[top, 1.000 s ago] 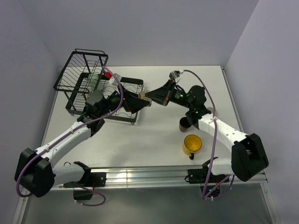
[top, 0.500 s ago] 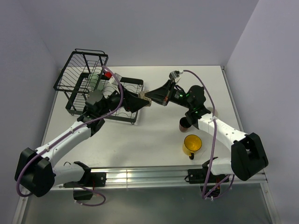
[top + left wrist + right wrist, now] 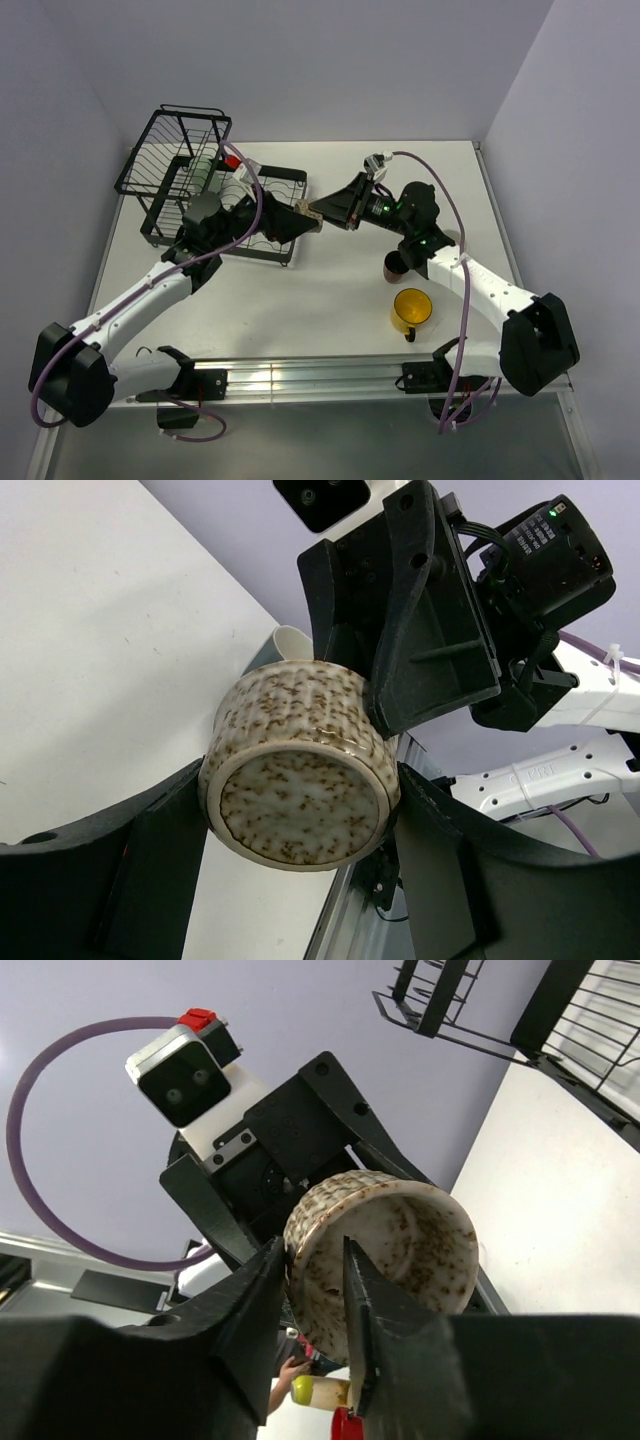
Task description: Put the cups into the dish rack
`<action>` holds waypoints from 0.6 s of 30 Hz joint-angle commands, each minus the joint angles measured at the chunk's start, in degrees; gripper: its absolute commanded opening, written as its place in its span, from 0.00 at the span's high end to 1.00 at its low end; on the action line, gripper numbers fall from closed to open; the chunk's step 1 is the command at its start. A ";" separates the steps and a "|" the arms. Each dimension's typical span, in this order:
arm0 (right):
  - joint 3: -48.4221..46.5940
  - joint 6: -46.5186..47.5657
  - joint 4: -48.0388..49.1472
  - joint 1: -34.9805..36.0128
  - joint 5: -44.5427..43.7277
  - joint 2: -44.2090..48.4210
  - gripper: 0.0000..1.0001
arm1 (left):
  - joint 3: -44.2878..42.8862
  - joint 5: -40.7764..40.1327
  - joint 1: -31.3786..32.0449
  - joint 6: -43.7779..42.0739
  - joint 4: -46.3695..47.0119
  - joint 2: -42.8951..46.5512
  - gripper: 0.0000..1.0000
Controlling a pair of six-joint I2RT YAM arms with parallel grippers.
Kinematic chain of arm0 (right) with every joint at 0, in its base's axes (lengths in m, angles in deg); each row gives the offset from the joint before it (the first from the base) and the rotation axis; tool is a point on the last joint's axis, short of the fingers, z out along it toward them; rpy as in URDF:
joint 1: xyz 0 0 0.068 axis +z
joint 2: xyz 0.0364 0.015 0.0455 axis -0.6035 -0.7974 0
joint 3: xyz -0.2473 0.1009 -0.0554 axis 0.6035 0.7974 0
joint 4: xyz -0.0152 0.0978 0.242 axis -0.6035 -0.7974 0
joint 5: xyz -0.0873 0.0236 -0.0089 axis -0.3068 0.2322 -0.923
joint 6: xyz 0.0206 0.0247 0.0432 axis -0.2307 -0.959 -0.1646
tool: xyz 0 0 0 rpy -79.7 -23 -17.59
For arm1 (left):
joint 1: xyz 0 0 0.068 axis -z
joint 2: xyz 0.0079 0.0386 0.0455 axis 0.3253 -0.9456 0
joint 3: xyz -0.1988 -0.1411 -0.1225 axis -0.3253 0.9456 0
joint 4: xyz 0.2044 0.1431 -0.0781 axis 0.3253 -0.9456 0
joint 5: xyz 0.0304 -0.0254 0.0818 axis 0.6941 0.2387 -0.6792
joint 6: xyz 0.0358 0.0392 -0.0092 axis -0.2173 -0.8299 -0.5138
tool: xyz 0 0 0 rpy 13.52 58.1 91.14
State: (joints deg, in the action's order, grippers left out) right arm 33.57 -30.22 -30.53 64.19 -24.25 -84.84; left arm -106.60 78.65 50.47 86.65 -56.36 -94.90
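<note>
beige speckled ceramic cup: probably light, rigid, slick glaze. right gripper releases rim; left gripper clamps body, safer hold.

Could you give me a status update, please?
Right gripper releasing rim of beige speckled cup. Left gripper straddles it, grip unclear. Black wire dish rack adjacent, partly obstructed.

speckled cup barely shows from above — brown mug half hidden behind the right arm.
</note>
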 commanded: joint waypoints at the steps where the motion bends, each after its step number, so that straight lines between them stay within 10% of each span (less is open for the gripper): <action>1: -2.19 3.98 -4.51 0.26 -2.72 2.15 0.62 | -4.50 -0.03 0.33 -0.63 3.54 4.24 1.00; 18: -4.56 20.14 -32.71 -1.93 -24.24 16.03 0.51 | -8.54 -15.48 -0.64 -7.48 -15.52 7.06 1.00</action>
State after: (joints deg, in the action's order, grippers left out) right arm 32.48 -15.75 -55.78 62.79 -41.43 -71.42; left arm -110.43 70.15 50.34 81.51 -68.86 -89.02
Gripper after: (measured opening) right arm 0.490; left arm 0.722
